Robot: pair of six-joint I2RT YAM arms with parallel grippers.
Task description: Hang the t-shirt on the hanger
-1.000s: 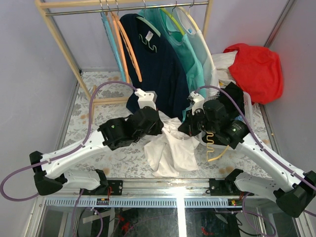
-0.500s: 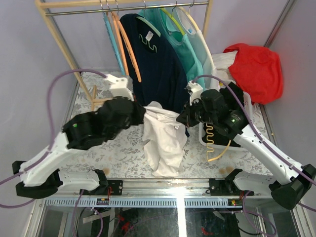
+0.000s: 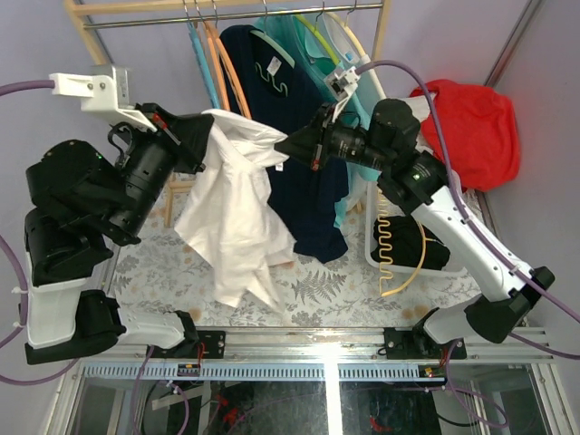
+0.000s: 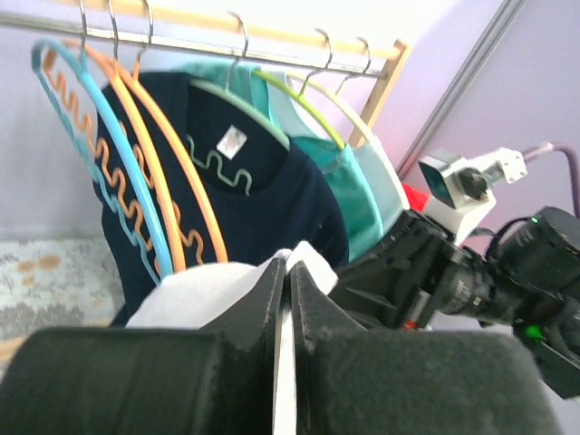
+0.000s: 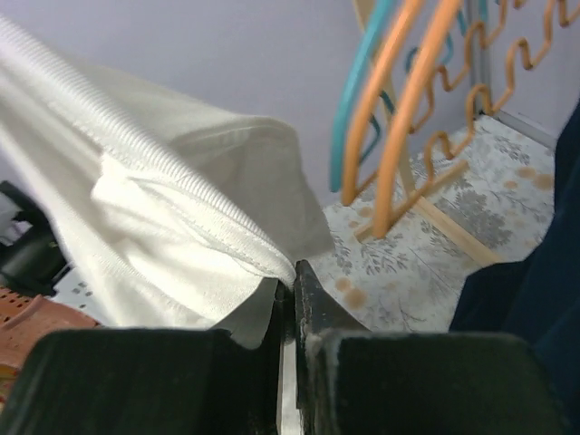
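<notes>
Left gripper (image 3: 207, 129) clamped on t-shirt (image 3: 231, 208) edge; right gripper (image 3: 280, 145) pinching its other edge; t-shirt hangs between both, above table (image 3: 163, 272); hanger (image 3: 384, 237) lies right, apart.

The top view looks down from above and behind the arm bases, over the table (image 3: 136, 237) toward the rack (image 3: 145, 7). The left wrist view sits just behind the left gripper (image 4: 288, 272), facing the rack and the right arm (image 4: 471, 281). The right wrist view looks leftward past the right gripper (image 5: 292, 281), close on the t-shirt (image 5: 154, 227). All three share the t-shirt and the orange hangers (image 5: 401, 104).
</notes>
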